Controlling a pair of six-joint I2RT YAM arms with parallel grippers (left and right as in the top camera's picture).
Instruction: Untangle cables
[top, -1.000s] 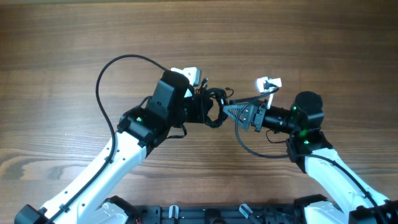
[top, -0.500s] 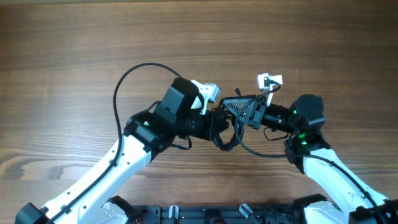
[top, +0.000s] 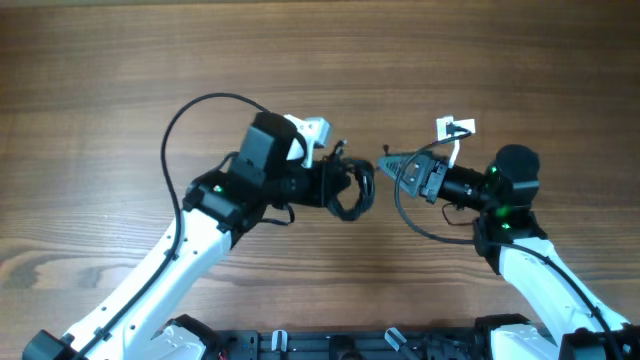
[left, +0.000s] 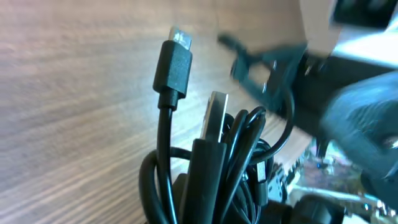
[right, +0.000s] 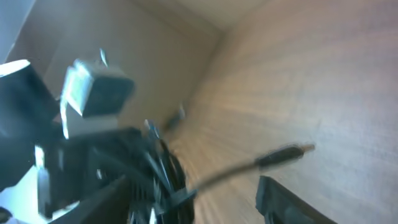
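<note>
White arms (top: 165, 275), black wrists (top: 265, 160), green lights (top: 492, 171)

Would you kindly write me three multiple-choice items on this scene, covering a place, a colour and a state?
1. Where are the cables? A. in the left gripper B. in a box C. on a shelf
2. What colour are they? A. white B. black C. red
3. The left gripper is: A. open and empty B. shut on the cables C. out of view
Answers: A, the bundle sits at its tip; B, cords and plugs look black; B, it clamps the bundle.
</note>
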